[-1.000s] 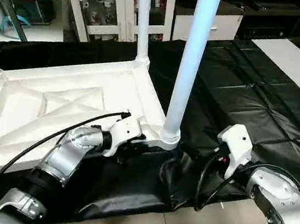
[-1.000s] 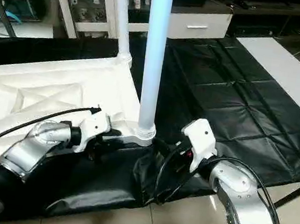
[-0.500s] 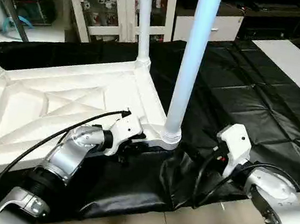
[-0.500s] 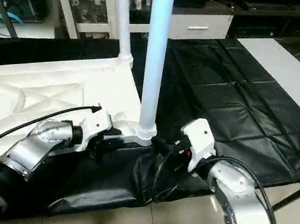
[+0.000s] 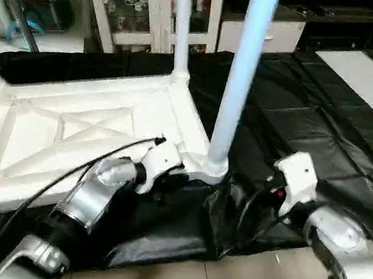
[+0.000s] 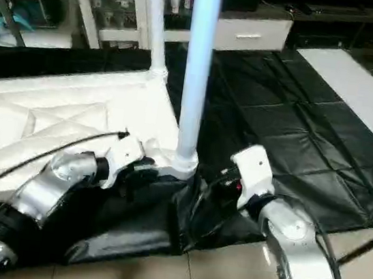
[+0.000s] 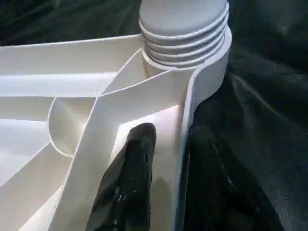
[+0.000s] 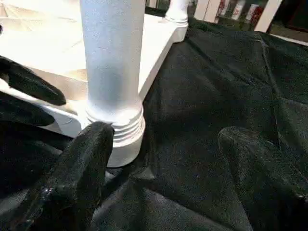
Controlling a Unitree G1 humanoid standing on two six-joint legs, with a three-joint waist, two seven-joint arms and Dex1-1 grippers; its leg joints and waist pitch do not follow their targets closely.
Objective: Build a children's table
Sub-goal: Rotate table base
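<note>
The tabletop (image 5: pixel 70 131) lies upside-down on the black table (image 5: pixel 326 123), left fingers (image 7: pixel 130 178) pinching its rim; the near leg (image 5: pixel 242 85) (now fully seated) stays upright, right fingers (image 8: pixel 86 168) spread, released.

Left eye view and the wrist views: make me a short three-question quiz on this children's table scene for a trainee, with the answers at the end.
1. True or false: the tabletop lies with its ribbed underside facing up.
2. Fill in: beside the near leg, the right gripper has its jaws ___.
3. Choose one: the left gripper has its jaws on either side of A) the near leg, B) the tabletop's rim, C) nothing.

Key: 1 true; 2 open; 3 B.
</note>
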